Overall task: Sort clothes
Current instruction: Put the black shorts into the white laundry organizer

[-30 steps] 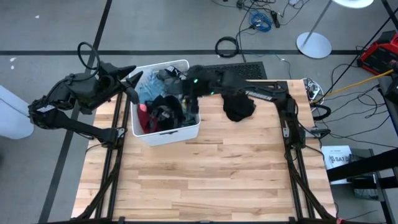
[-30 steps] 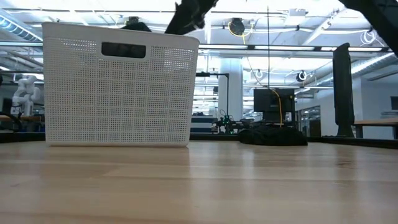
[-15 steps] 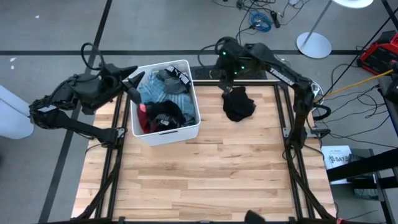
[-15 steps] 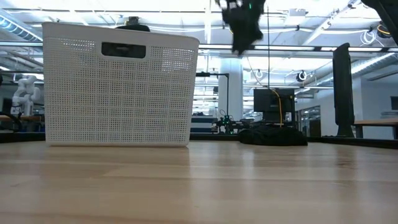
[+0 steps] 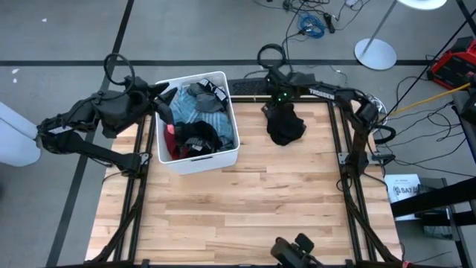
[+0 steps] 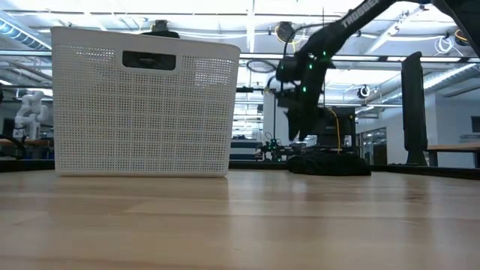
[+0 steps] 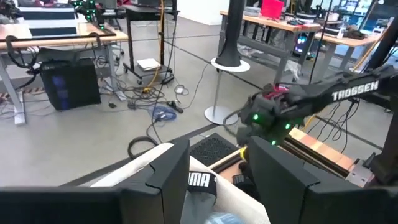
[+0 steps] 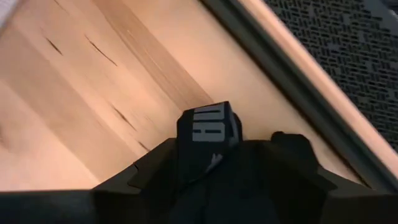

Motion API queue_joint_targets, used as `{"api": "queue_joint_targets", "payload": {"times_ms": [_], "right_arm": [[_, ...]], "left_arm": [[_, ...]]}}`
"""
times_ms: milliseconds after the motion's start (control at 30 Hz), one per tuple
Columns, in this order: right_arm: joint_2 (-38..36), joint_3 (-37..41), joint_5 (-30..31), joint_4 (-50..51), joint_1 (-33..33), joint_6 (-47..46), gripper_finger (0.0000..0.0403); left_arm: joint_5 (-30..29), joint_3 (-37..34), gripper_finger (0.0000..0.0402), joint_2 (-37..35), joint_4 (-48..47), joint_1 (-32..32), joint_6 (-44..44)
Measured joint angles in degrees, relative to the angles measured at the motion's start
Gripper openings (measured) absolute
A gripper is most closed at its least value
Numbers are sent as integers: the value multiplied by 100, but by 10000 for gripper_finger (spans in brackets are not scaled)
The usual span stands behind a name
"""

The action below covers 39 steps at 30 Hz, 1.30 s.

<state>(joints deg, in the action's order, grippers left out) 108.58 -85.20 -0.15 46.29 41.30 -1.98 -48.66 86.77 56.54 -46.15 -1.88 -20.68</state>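
Observation:
The white bin (image 5: 223,154) (image 6: 142,112) stands at the table's far left, full of clothes (image 5: 195,119): light blue, grey, black and red. A pile of black clothes (image 5: 288,130) (image 6: 330,163) lies on the wood to its right. My right gripper (image 5: 274,105) (image 6: 298,118) (image 8: 217,163) hovers at the pile's far left side, pointing steeply down, part open and empty. My left gripper (image 5: 162,95) (image 7: 214,180) stands open and nearly level over the bin's far left corner, holding nothing. My right gripper has black cloth below its two fingers; a bunched part bearing a white-lettered label (image 8: 208,132) shows past the fingertips. The fingers come from above, slanting down. In the low view the cloth lies below the gripper, on the table.
A dark perforated mat (image 5: 268,83) (image 8: 348,56) lies just beyond the table's far edge. The wood (image 5: 245,208) in front of the bin and the pile is bare. A small dark device (image 5: 294,251) sits at the near edge. Cables and a lamp base lie on the floor behind.
My right gripper has swung from over the bin toward the table's right, passing high over the far edge. It has then dropped and tipped downward to the black pile's far left side, with black cloth below its empty fingers.

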Motion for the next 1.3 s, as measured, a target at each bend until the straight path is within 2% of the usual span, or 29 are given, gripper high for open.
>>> {"api": "queue_joint_targets", "payload": {"times_ms": [133,267,400,467,533,600,667,733,867,1067,1200,1300], "right_arm": [[240,126,-2,-106,0,2,212],[506,126,-30,-118,0,34,212],[669,126,57,-105,-4,-7,209],[672,126,210,-53,-4,-95,196],[658,126,325,-51,-15,-97,163],[642,126,316,-44,-15,-7,111],[637,125,213,-5,-15,98,46],[637,126,-18,76,-20,154,14],[455,126,-446,306,-99,72,3],[-394,116,-579,149,-310,-10,2],[-580,115,-583,-159,-243,-36,22],[-527,115,-580,-159,-159,-33,58]], "left_arm": [[103,1,175,72,4,0,0],[578,1,175,206,15,1,-3],[682,0,175,388,13,-1,-109],[688,-1,175,463,13,-1,-151],[749,1,175,545,13,-1,-149],[889,1,175,624,13,-1,-151],[1028,-1,175,673,11,-1,-153],[1136,-1,175,688,11,-1,-153],[1292,-1,175,686,15,-1,-155],[1303,-1,175,638,15,-53,-151],[1305,-1,175,645,15,-123,-149],[1305,-1,175,647,15,-163,-147]]}}
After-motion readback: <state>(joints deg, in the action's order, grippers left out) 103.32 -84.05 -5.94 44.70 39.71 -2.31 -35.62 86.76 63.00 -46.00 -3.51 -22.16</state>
